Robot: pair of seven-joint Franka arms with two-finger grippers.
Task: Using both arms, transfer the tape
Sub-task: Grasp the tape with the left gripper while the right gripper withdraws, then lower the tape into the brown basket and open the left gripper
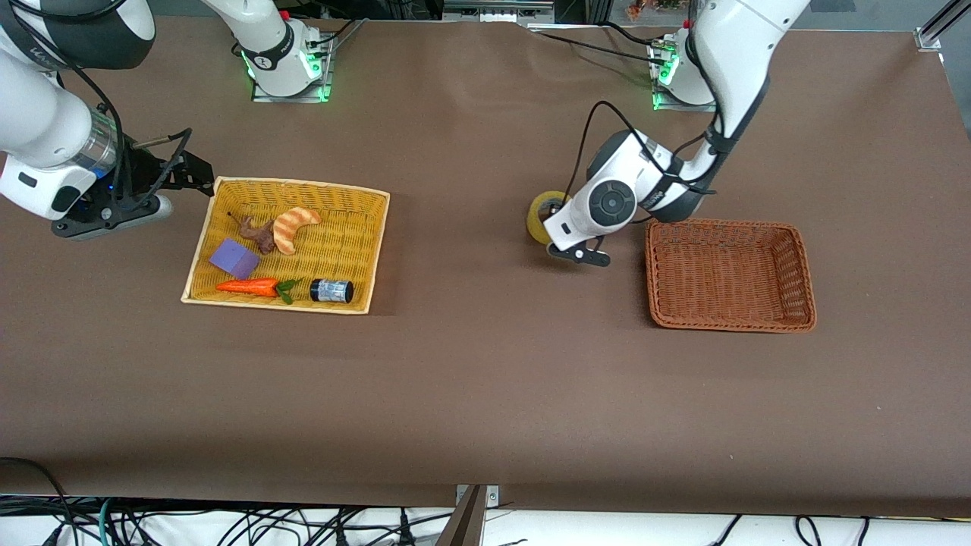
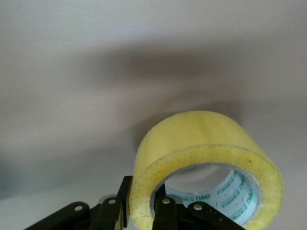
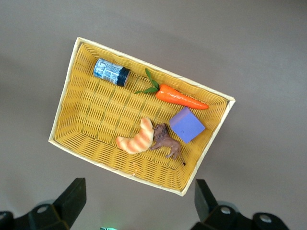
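Only left arm busy: left hand (image 1: 563,236) clamps the tape (image 1: 542,215) through its hole, above the worktop (image 1: 485,394) beside the brown basket (image 1: 730,274), likely for drop-off. Right hand (image 1: 199,176) hangs released by the yellow basket (image 1: 292,199), out of the way.

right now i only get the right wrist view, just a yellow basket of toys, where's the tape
Observer: The tape is in the left pincer, over bare table beside the brown basket.
Operator: how's it gripped
Observer: One finger sits inside the hole and the other outside, clamping the roll's wall.
Operator: where's my pincer from it
Observer: The right pincer hangs open at the right arm's end of the yellow basket; that whole basket lies between it and the tape.
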